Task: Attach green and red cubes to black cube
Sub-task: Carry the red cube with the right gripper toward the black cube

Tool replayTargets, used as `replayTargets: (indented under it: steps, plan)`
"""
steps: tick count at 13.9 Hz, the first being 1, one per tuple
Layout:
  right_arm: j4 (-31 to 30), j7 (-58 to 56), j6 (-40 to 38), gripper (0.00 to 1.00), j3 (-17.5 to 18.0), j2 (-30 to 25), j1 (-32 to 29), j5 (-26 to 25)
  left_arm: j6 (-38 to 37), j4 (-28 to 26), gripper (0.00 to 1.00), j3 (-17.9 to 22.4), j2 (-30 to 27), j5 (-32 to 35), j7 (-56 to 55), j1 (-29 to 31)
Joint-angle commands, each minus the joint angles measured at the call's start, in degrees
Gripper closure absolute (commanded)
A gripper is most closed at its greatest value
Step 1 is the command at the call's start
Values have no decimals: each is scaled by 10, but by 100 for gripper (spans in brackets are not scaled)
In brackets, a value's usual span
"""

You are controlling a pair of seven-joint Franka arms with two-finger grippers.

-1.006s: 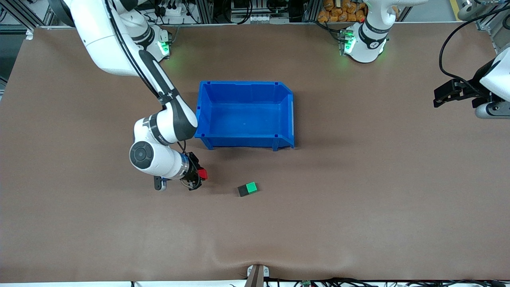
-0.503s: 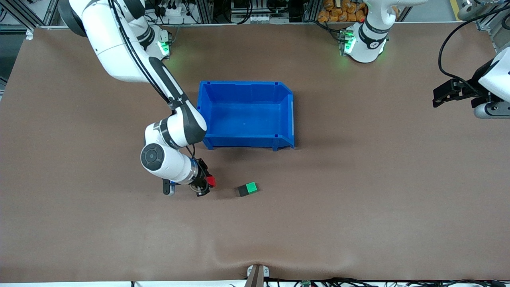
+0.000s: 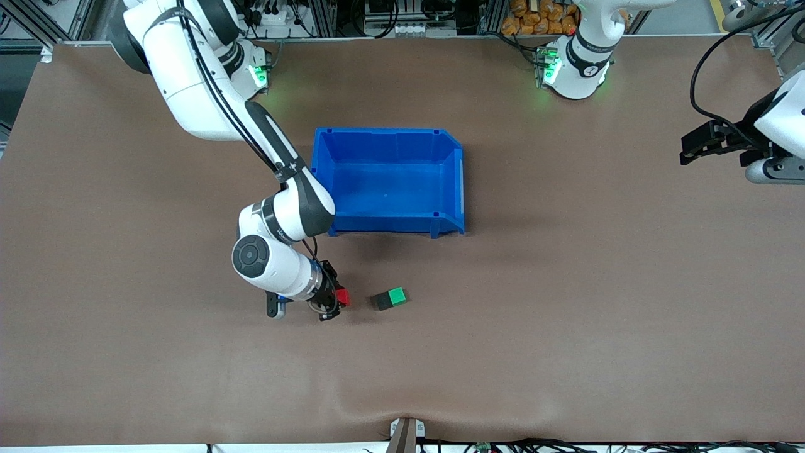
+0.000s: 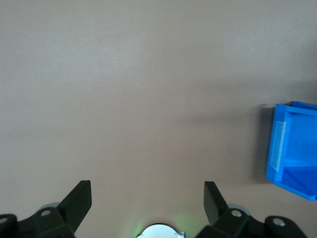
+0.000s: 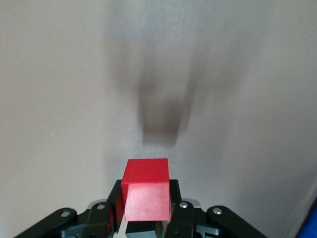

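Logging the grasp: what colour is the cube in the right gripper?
Bright red cube, clamped in the right gripper; clearest in the right wrist view.

A robotics lab. Two white arms are bolted along a brown-covered tabletop (image 3: 566,314), with aluminium framing (image 3: 327,16), power strips and loose cables (image 3: 704,88) crowding its edges. Green status lights (image 3: 258,75) glow on the bases.

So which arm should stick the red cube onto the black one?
The right arm, probably. Its gripper already holds the red cube just beside the black cube, which touches the green cube. The left gripper waits, open, at the table's end.
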Motion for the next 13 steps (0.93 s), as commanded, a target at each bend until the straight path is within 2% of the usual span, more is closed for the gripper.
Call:
replayTargets:
  steps: [1, 6, 13]
  plan:
    - [44, 10, -2, 100, -4, 26, 8, 4, -13, 0, 0, 1, -10, -10, -2, 2]
    - [45, 10, 33, 100, -4, 42, 17, 4, -18, 1, 0, 1, -10, -10, -3, 2]
    - [71, 12, 38, 100, -4, 66, 32, 4, -22, 1, 0, 2, -10, -10, -4, 2]
